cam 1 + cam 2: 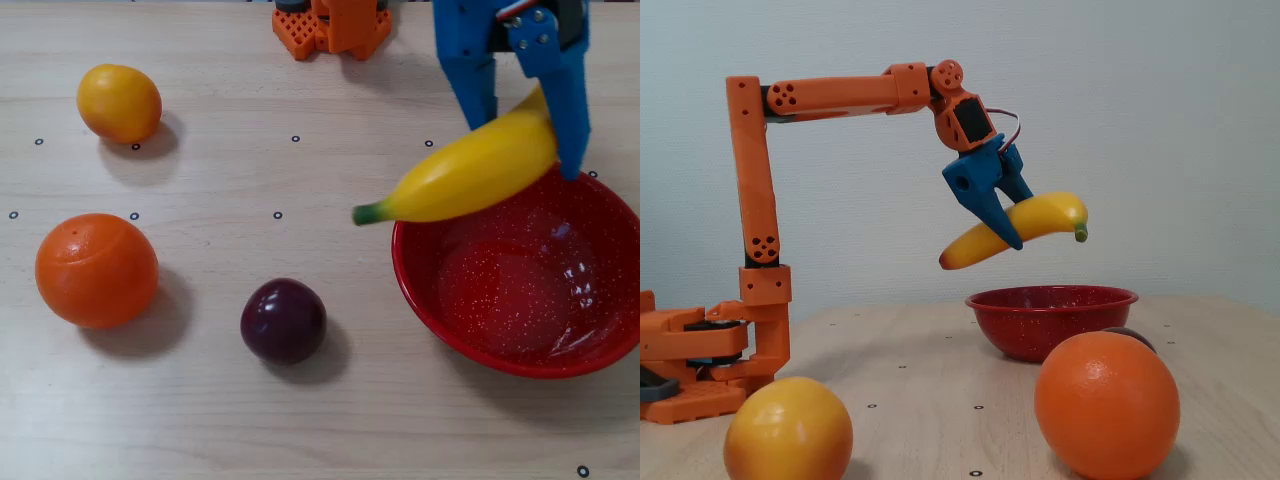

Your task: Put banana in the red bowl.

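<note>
The yellow banana with a green stem tip hangs in the air, held across its middle by my blue gripper, which is shut on it. In the fixed view the banana is tilted, stem end up to the right, well above the red bowl. In the overhead view the red speckled bowl sits at the right, empty, with the banana over its upper left rim and the stem tip reaching past the rim to the left. The gripper hangs from the orange arm.
A yellow-orange fruit lies at the upper left, a large orange at the left, a dark purple plum left of the bowl. The orange arm base stands at the top edge. Small black dots mark the wooden table.
</note>
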{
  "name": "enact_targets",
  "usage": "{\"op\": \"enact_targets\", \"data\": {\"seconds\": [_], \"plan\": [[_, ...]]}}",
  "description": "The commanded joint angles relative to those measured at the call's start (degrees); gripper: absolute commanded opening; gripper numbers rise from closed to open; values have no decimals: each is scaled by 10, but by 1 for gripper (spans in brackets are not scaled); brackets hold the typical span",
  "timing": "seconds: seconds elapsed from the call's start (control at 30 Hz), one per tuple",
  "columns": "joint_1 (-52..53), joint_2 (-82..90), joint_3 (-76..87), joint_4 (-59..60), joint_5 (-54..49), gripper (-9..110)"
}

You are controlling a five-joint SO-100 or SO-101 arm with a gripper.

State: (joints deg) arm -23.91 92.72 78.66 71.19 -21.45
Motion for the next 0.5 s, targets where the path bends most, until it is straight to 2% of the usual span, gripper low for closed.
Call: {"op": "enact_targets", "data": {"seconds": [0.0, 0.47], "plan": [[-14, 12, -49, -34, 10, 0], [-32, -71, -59, -95, -11, 0]]}}
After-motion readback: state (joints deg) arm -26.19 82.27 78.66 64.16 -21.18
